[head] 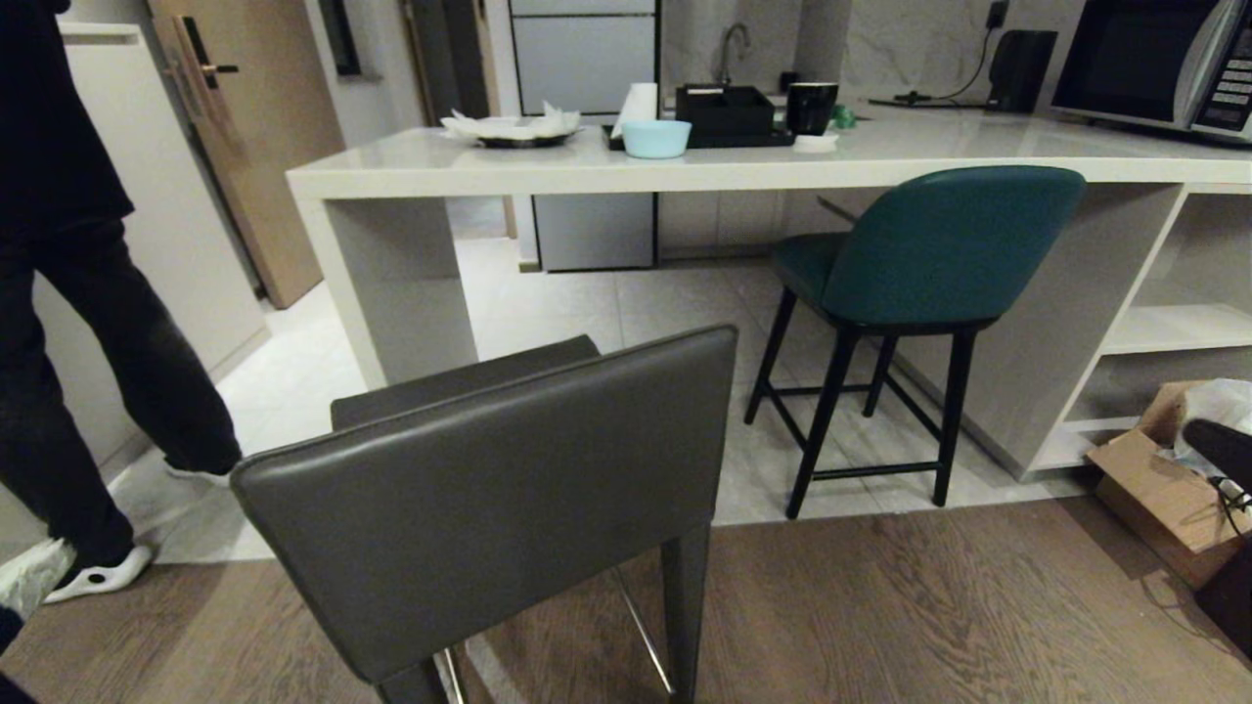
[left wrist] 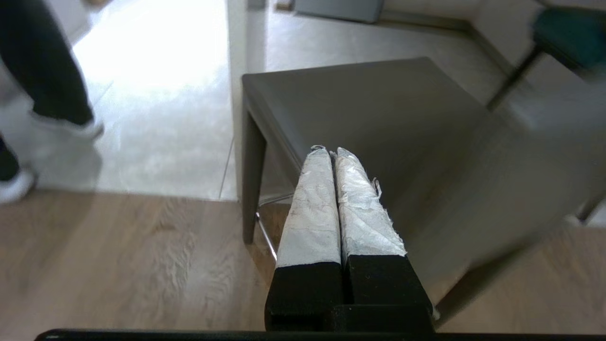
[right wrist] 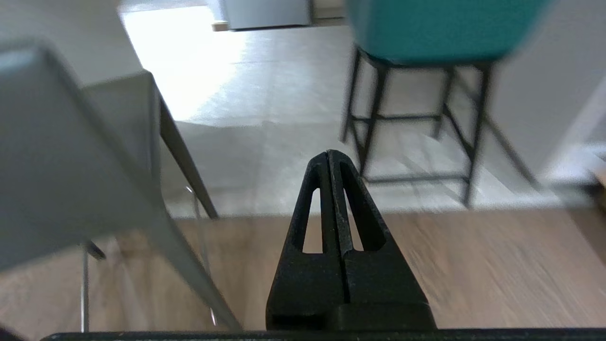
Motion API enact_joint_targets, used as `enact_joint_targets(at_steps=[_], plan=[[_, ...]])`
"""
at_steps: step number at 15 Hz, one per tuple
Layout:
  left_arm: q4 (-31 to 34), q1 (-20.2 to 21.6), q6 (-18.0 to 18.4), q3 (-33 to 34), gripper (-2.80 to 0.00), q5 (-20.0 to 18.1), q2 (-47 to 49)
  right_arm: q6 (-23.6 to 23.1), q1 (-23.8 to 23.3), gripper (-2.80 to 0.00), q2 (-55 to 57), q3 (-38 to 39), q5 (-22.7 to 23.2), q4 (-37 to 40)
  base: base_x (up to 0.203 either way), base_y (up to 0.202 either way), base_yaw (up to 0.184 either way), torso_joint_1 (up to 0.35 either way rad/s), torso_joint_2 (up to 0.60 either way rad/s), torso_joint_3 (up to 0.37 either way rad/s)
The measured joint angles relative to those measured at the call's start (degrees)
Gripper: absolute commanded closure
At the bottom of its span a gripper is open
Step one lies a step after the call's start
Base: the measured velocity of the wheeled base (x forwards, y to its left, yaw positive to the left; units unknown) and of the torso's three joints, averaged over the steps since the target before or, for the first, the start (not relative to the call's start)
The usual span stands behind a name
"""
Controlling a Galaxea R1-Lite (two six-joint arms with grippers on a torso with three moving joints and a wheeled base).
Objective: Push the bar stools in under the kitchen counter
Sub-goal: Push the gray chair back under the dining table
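A dark grey leather bar stool [head: 499, 489] stands close in front of me on the wood floor, its square back toward me, well short of the kitchen counter [head: 685, 168]. A teal bar stool [head: 929, 249] with thin black legs stands further right, its seat partly under the counter's edge. Both grippers show in part in the head view. My left gripper [left wrist: 331, 152], fingers wrapped in pale tape, is shut and empty to the left of the grey stool. My right gripper [right wrist: 331, 154] is shut and empty over the floor, with the grey stool [right wrist: 61, 156] to one side and the teal stool [right wrist: 426, 28] beyond.
A person [head: 68, 293] in dark clothes walks at the far left by a wooden door [head: 264, 127]. The counter top carries a blue bowl [head: 655, 138], a black tray, a mug and a plate. An open cardboard box [head: 1164, 479] sits on the floor at the right, beside white shelving [head: 1174, 328].
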Motion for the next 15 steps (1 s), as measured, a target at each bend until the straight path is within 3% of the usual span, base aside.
enact_joint_targets(at_steps=[2, 4, 6, 8, 15], plan=[[-5.1, -3.7, -2.9, -0.9, 0.0, 3.6, 8.2, 0.0, 3.4, 0.0, 13.7, -4.9, 0.0, -9.6, 0.0, 0.0, 0.0, 0.0, 0.0, 0.0], [-7.7, -10.0, -6.9, -1.4, 0.0, 9.8, 14.8, 0.0, 7.1, 0.0, 26.0, -11.0, -0.2, -17.4, 0.0, 0.0, 0.0, 0.0, 0.0, 0.0], [-12.9, -15.5, -10.9, -1.5, 0.0, 17.2, 21.6, 0.2, 10.5, 0.0, 36.6, -18.7, -1.0, -23.3, 0.0, 0.0, 0.0, 0.0, 0.0, 0.0], [-19.8, -18.5, -12.5, -1.1, 0.0, 22.4, 26.6, 1.0, 13.6, 0.0, 44.8, -25.8, -1.5, -26.3, 0.0, 0.0, 0.0, 0.0, 0.0, 0.0], [-21.4, -20.1, -12.8, -1.1, 0.0, 23.1, 31.8, 1.9, 17.9, 0.0, 65.1, -46.8, -1.4, -25.1, 0.0, 0.0, 0.0, 0.0, 0.0, 0.0]])
